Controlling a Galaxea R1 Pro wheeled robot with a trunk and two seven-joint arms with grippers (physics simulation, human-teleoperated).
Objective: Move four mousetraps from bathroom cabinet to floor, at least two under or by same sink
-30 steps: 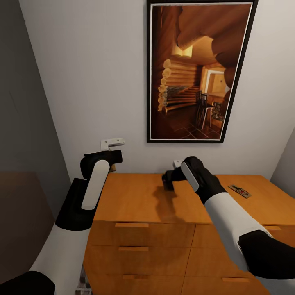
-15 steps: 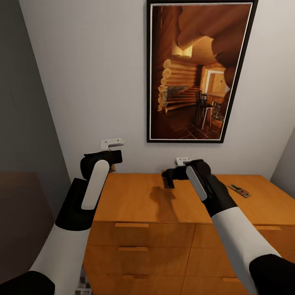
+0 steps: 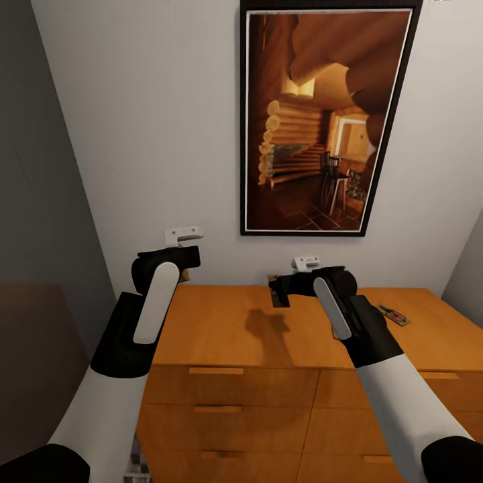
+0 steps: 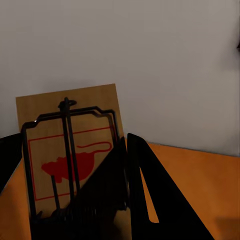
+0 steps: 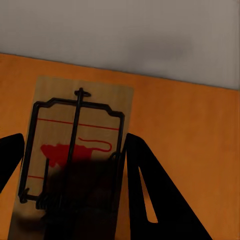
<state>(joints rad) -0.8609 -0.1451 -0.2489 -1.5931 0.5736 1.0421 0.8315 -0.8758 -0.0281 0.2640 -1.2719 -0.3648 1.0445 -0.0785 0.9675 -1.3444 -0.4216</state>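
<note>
Since approx 1 s ago, right gripper (image 3: 280, 290) has swung its wrist right and slightly back from the wall, carrying a mousetrap (image 3: 278, 299); its shadow on the wood moved w/ it. Left arm hasn't moved.

Right wrist view: the fingers (image 5: 150, 200) are closed on the lower part of that trap (image 5: 75, 150), a tan board w/ dark wire frame and red mouse print, hanging above the orange top near the wall.

Left gripper (image 3: 182, 263) sits above the cabinet's back left corner, by the wall. Left wrist view: its fingers (image 4: 145, 195) are clamped on a second mousetrap (image 4: 70, 145), held upright vs the white wall.

Third mousetrap (image 3: 392, 314) lies flat on the cabinet top, far right, well apart from both grippers. Log-cabin picture (image 3: 325, 117) hangs on the wall above.
</note>
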